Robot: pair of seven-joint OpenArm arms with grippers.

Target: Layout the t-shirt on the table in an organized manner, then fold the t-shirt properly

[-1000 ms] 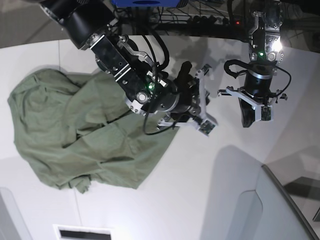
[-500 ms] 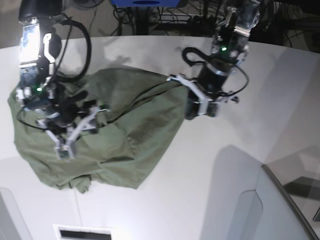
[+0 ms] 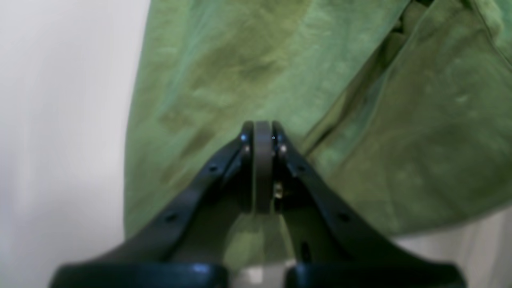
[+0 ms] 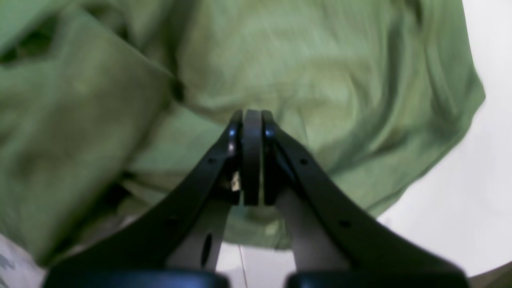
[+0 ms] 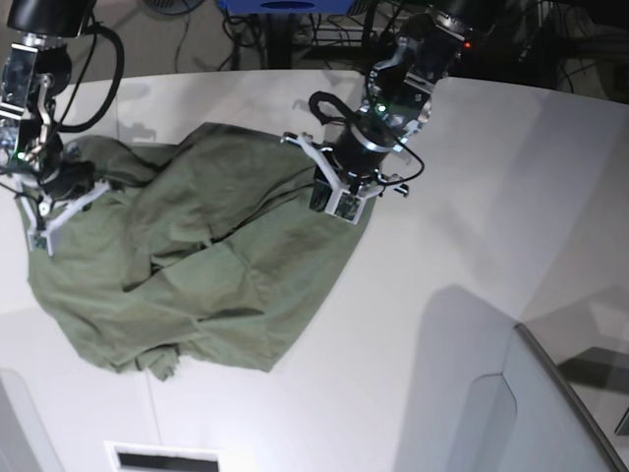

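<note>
The olive-green t-shirt point(image 5: 216, 256) lies crumpled and creased on the white table point(image 5: 442, 246), left of centre. My left gripper point(image 5: 332, 205) is over the shirt's right edge. In the left wrist view the left gripper point(image 3: 262, 126) is shut, pads together, with the t-shirt point(image 3: 240, 60) just beyond and no cloth showing between them. My right gripper point(image 5: 41, 231) is at the shirt's upper left edge. In the right wrist view the right gripper point(image 4: 252, 114) is shut too, its tips above the t-shirt point(image 4: 320, 60), and no cloth is seen pinched.
A grey translucent panel point(image 5: 531, 413) stands at the lower right. A slotted white plate point(image 5: 162, 457) sits at the front edge. Cables and a blue frame point(image 5: 285, 5) run behind the table. Bare table point(image 4: 480, 180) lies right of the shirt.
The right arm swung from the shirt's right edge to its upper left edge and its jaws went from open to shut. The left arm moved left onto the shirt's right edge, still shut.
</note>
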